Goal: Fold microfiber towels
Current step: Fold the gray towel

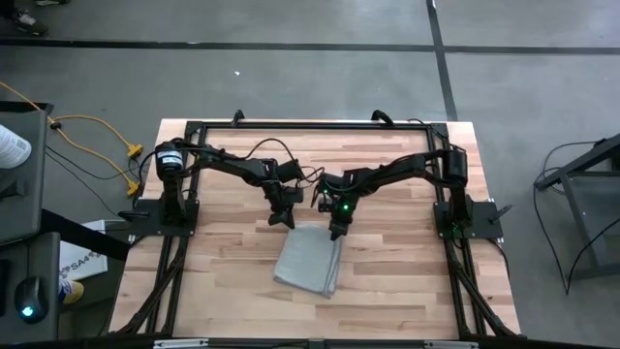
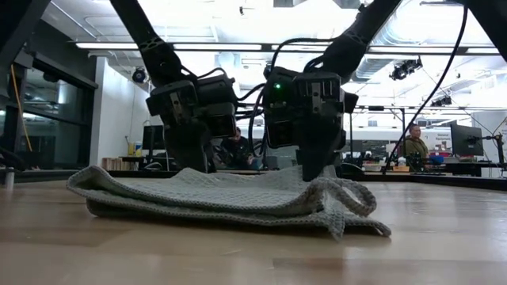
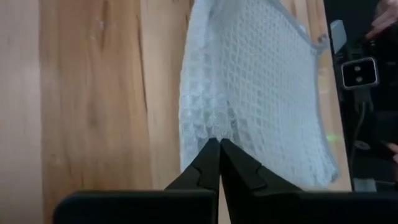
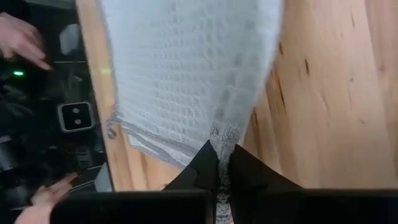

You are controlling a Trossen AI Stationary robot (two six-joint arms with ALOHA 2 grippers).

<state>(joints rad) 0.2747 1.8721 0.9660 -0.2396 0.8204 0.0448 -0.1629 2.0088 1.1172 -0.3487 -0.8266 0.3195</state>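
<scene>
We see a pale wooden butcher-block counter (image 1: 407, 281) ringed by a black metal frame (image 1: 310, 125), and beyond it a room with a seated person (image 2: 414, 142) at a desk far behind. Two dark arms reach in from the left and right sides toward the middle of the counter.

The light grey ribbed microfiber towel (image 1: 310, 260) lies near the middle of the counter, toward the near edge, folded over on itself so that layers stack up; from the low camera its top layer is wavy and its right end bunches into a small loop.

The left gripper (image 1: 281, 219) sits at the towel's far left corner. Its fingers (image 3: 202, 169) are pressed together, tips at the towel's edge; we cannot tell whether any cloth is caught between them.

The right gripper (image 1: 335, 231) is at the towel's far right corner, a green light glowing on its wrist. Its fingers (image 4: 208, 167) are closed with a strip of grey cloth pinched between them.
</scene>
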